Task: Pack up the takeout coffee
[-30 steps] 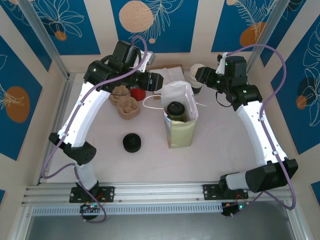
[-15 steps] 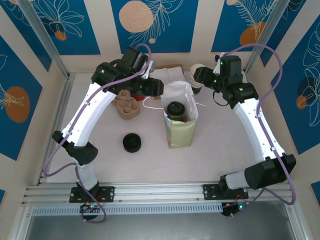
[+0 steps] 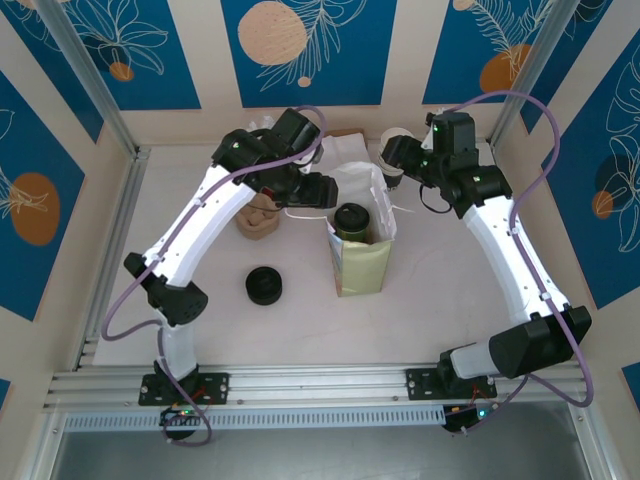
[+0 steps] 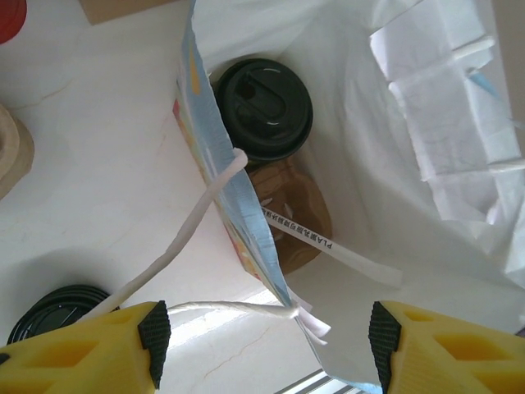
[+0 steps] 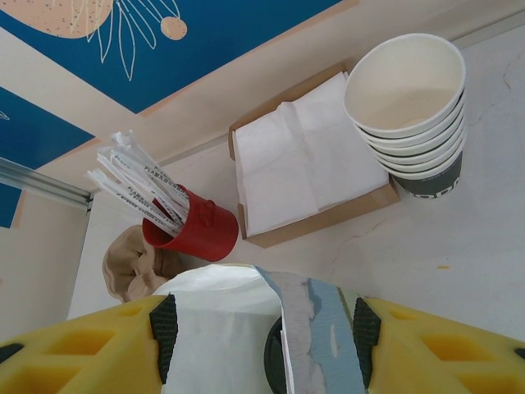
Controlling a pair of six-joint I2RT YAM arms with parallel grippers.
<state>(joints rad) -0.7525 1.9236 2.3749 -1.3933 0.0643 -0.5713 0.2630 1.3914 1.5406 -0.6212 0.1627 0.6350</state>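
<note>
place: robot lab cell dressed as a coffee counter | rig: two robot arms (image 3: 190, 230) on a metal rail (image 3: 320, 385) at the table's (image 3: 300, 330) near edge | walls: printed blue flower panels (image 3: 300, 50) | far edge: stacked paper cups (image 5: 410, 107), box of napkins (image 5: 303, 156), red cup of straws (image 5: 193, 230)

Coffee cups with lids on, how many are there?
1. The lidded cup stands inside the paper bag in the middle of the table; the bag's walls could hide another.

Takeout coffee (image 4: 262, 107): cup w/ round black lid on, upright inside the bag (image 4: 426, 271), beside brown holder (image 4: 291, 213).
</note>
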